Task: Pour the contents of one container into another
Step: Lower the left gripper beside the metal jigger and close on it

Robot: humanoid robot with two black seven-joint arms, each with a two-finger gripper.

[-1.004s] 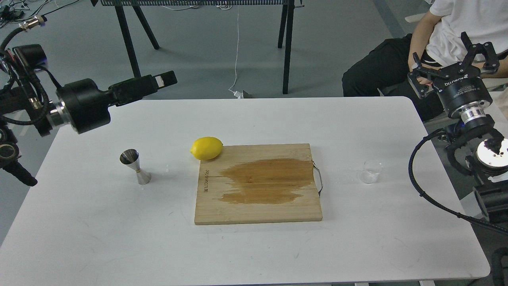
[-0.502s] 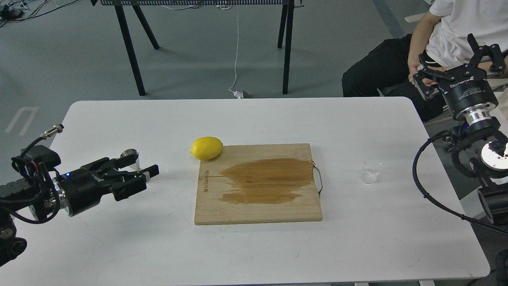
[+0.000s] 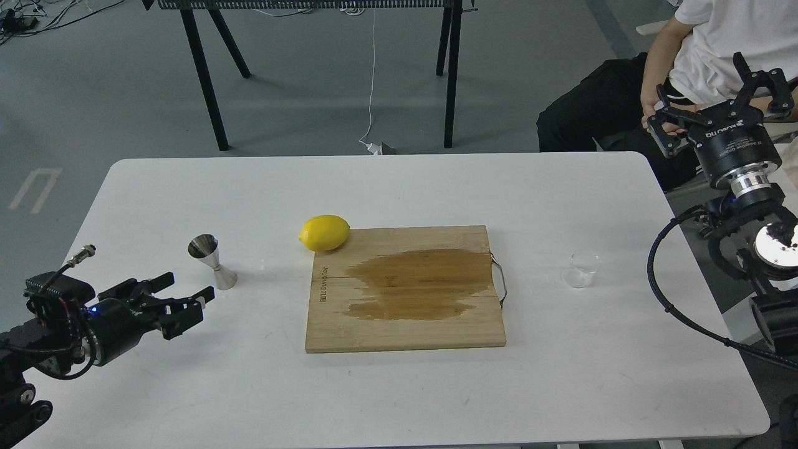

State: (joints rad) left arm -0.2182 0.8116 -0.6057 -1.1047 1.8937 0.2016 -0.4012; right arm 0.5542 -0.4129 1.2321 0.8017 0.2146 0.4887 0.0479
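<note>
The small clear cup [image 3: 583, 269] stands on the white table [image 3: 386, 187] to the right of the cutting board. The steel hourglass jigger [image 3: 212, 261] stands upright at the table's left. My left gripper [image 3: 186, 290] hovers low over the left edge, just below and left of the jigger, open and holding nothing. My right gripper [image 3: 717, 93] is raised beyond the table's far right corner, well above and right of the cup, fingers spread open and empty.
A wooden cutting board [image 3: 405, 288] with a dark wet stain lies mid-table, a yellow lemon [image 3: 324, 232] at its far left corner. A seated person [image 3: 679, 62] is behind the right gripper. Black table legs [image 3: 202, 68] stand on the floor beyond.
My left arm dropped from high at the far left down to table level, passed in front of the jigger, then drew back left and lower. The right gripper shifted slightly right.
</note>
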